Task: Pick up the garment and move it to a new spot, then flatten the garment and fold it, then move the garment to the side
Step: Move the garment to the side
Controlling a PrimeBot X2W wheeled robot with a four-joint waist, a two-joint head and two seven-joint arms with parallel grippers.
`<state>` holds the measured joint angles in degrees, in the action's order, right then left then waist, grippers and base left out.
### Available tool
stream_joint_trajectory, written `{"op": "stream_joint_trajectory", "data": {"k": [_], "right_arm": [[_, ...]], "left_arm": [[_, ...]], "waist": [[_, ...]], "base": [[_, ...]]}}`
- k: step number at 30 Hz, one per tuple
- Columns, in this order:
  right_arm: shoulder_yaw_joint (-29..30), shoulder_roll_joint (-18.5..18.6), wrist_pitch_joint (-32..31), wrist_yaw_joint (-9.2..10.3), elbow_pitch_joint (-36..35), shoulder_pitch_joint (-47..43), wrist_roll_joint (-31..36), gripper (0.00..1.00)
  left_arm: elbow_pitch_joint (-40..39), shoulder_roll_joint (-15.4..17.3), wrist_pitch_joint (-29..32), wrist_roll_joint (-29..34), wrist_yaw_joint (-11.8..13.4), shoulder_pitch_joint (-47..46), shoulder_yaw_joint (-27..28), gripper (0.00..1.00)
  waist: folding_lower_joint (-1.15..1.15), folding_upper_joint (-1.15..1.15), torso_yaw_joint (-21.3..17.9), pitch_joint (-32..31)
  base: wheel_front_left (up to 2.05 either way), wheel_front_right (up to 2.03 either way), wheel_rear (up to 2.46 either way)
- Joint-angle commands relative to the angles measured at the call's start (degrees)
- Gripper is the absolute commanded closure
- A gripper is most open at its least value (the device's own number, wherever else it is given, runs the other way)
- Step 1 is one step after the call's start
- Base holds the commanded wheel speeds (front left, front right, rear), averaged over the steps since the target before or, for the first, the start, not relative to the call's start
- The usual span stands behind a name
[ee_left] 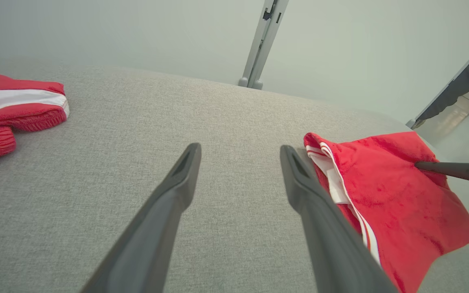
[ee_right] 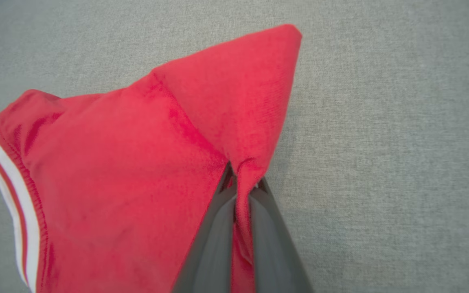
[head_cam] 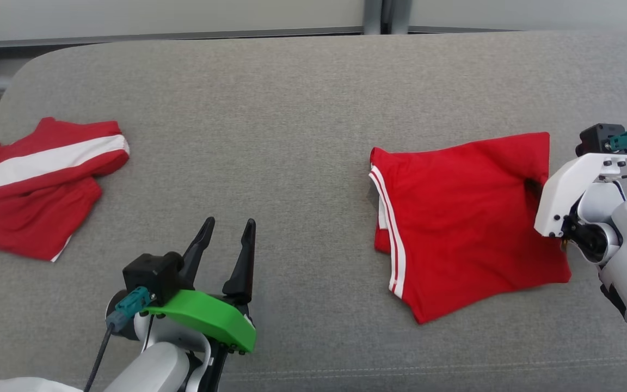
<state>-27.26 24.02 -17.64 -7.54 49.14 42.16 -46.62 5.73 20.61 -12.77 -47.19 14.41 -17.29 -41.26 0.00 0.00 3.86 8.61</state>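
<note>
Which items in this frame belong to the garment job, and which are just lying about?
In the job:
- striped red garment, pinched at its edge by the shut right gripper
- grey padded surface under it

Lying about or idle:
- second red garment with a broad white band, far left
- left gripper, open and empty

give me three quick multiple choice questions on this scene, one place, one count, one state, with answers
1. Where on the gray surface does the garment with the broad white band lie? A. far left B. middle C. far right
2. How many red garments lie on it? A. one B. two C. three
3. The right gripper is: A. open above the cloth B. shut on nothing C. shut on the folded garment

1 A, it lies at the head view's left edge.
2 B, the banded one and the folded one.
3 C, its fingers pinch a ridge of red cloth.
</note>
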Motion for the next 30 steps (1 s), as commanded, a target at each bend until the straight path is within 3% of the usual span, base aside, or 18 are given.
{"op": "stream_joint_trajectory", "data": {"k": [1,11,16,30], "right_arm": [[0.16,0.20,0.36,0.10,0.07,0.87,0.51,1.00],[0.66,0.19,1.60,0.09,-0.22,3.45,0.36,1.00],[0.65,0.06,2.42,0.09,0.09,4.43,0.24,1.00],[1.19,-1.87,4.73,0.09,3.91,12.49,1.68,1.00]], "left_arm": [[-0.27,0.33,0.12,0.52,0.14,-1.01,-0.18,0.00],[-1.04,0.73,1.79,1.77,0.18,-3.62,-1.08,0.00],[-1.31,1.11,2.73,2.39,0.19,-4.92,-1.59,0.00],[-4.60,3.67,4.37,3.71,1.48,-7.38,-0.98,0.00]], "waist": [[0.00,0.00,-4.75,1.17],[0.00,0.00,-15.57,3.88],[0.00,0.00,-18.80,5.25],[0.00,0.00,-18.53,10.16]], "base": [[0.00,0.00,0.00],[0.00,0.00,0.00],[0.00,0.00,0.00],[0.00,0.00,0.00]]}}
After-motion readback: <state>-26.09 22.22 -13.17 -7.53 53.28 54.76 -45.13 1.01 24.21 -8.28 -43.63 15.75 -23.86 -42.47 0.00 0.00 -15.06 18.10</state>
